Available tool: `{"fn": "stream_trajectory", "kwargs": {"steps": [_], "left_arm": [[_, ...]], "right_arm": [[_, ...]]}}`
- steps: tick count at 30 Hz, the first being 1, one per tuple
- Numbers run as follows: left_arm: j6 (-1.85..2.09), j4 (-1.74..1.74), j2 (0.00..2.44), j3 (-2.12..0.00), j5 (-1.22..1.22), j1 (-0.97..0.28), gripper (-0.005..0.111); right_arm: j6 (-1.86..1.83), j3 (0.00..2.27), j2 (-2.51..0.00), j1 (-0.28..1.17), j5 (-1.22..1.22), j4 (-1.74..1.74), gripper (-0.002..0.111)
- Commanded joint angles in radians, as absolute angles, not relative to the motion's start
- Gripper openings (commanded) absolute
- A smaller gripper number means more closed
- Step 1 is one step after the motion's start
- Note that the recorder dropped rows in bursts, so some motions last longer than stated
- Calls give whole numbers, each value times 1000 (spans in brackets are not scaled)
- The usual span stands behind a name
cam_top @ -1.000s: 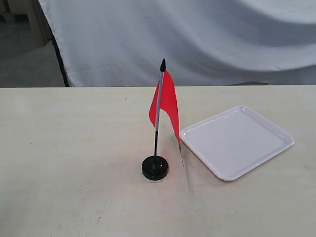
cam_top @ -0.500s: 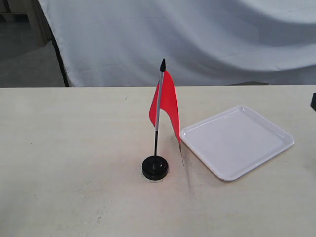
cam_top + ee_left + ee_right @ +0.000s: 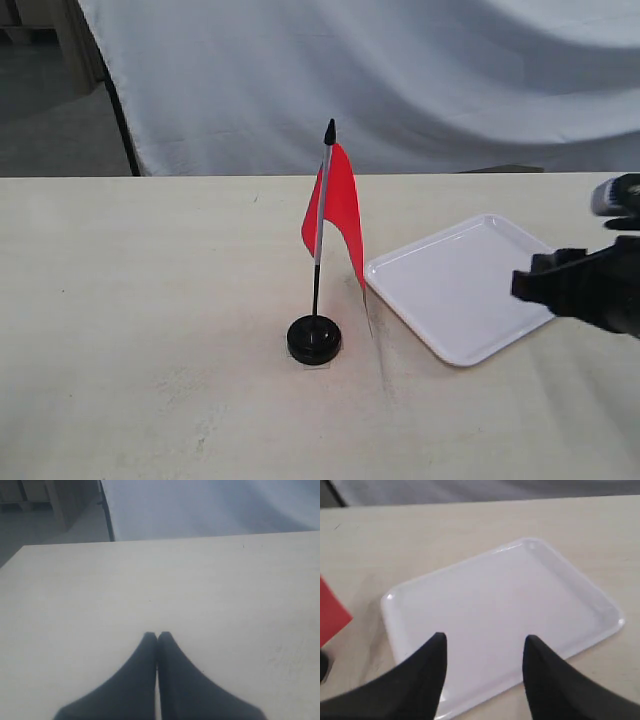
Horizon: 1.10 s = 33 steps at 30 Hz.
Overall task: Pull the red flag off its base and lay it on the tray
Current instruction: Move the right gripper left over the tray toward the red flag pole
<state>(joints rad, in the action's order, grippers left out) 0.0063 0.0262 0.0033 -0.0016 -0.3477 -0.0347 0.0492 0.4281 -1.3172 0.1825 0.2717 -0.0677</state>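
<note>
The red flag (image 3: 338,213) stands upright on its thin stick, planted in the round black base (image 3: 314,339) near the middle of the table. To its right lies the white tray (image 3: 470,285), with nothing on it. My right gripper (image 3: 535,283) reaches in from the right edge, above the tray's right side and well away from the flag. Its wrist view shows the right gripper (image 3: 485,639) open over the tray (image 3: 500,595), with a corner of the red flag (image 3: 331,614) at the frame edge. My left gripper (image 3: 157,635) is shut on nothing, over bare table, and is outside the exterior view.
The pale wooden table (image 3: 150,300) ends at a far edge with a white cloth backdrop (image 3: 400,80) hanging behind it. A dark post (image 3: 120,110) stands at the back left.
My right arm has come into the exterior view from the right edge and now hangs over the tray's right side. The flag, base and tray have not moved.
</note>
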Motion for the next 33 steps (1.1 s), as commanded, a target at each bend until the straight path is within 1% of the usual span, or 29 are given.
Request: {"fn": "stream_trajectory", "kwargs": {"steps": [1,3,4,6,10,17,21,25,33], "left_arm": [[0,29,0,0,-343,-33,0],[0,29,0,0,-343,-33,0],[0,29,0,0,-343,-33,0],[0,29,0,0,-343,-33,0],[0,29,0,0,-343,-33,0],[0,29,0,0,-343,-33,0],[0,29,0,0,-343,-33,0],[0,29,0,0,-343,-33,0],[0,29,0,0,-343,-33,0]], "right_arm": [[47,434,-1381,294,303,-26,49],[27,434,-1406,344,339,-26,56],[27,434,-1430,386,381,-26,64],[27,434,-1457,423,445,-26,69],[18,434,-1523,495,550,-15,70],[18,506,-1614,557,570,52,70],[18,580,-1685,564,570,66,70],[31,602,-1714,575,589,102,70],[31,609,-1779,586,751,102,70]]}}
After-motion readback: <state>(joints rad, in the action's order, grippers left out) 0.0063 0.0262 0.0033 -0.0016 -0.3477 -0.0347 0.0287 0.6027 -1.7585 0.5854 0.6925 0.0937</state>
